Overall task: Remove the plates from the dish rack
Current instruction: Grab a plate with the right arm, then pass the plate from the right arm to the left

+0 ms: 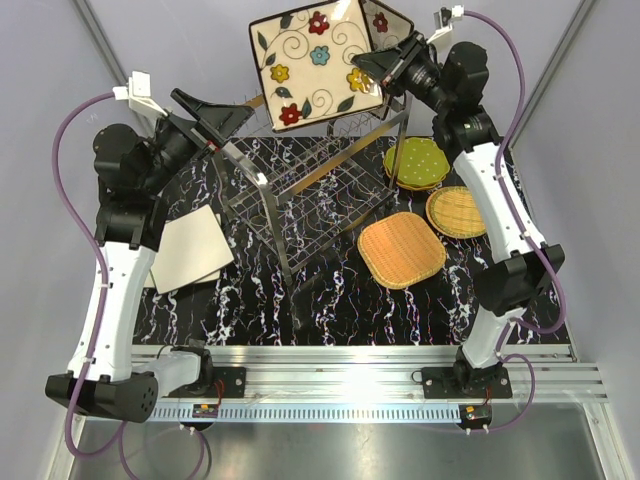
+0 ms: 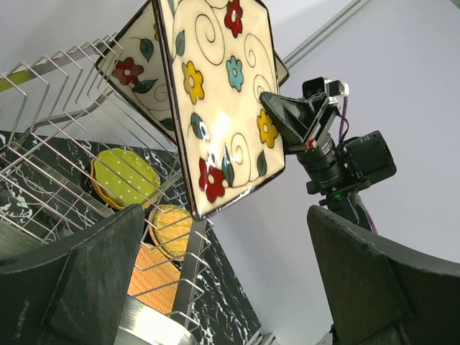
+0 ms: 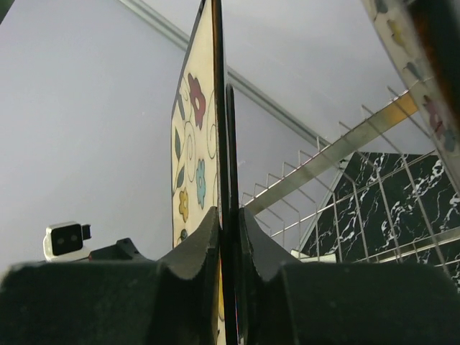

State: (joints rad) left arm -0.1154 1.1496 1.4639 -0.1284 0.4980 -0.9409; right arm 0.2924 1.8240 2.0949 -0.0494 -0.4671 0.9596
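Grey walls [image 1: 40, 100] enclosed a black, white-veined tabletop [image 1: 250, 300], seen from above w/ both arm bases at the near edge. At centre stood the chrome wire dish rack [image 1: 310, 195], the biggest item, set at an angle, its lower wire shelf bare in the top view.

Above the rack's far side was a large flower-patterned plate [image 1: 315, 65]: cream, square, dark rim, w/ red, yellow and blue flowers, raised on edge and tilted. Whether its lowest corner touched the wires couldn't be told. The right gripper [image 3: 228, 223] was clenched on this plate's right edge, a finger on each face. A second flowered plate [image 2: 133, 68] stood just behind it in the rack's prongs.

On the table left of the rack lay a plain cream square plate [image 1: 190, 248], flat, partly under the left arm. Right of the rack lay an orange wicker plate [image 1: 401, 250], then a smaller wicker plate [image 1: 458, 210] just beyond it, near the right arm. Behind those, beside the rack's right end, sat a green dotted plate [image 1: 417, 160].

The left gripper [image 1: 215, 122] hung over the rack's left end, jaws spread wide, holding nothing, pointed toward the raised plate.
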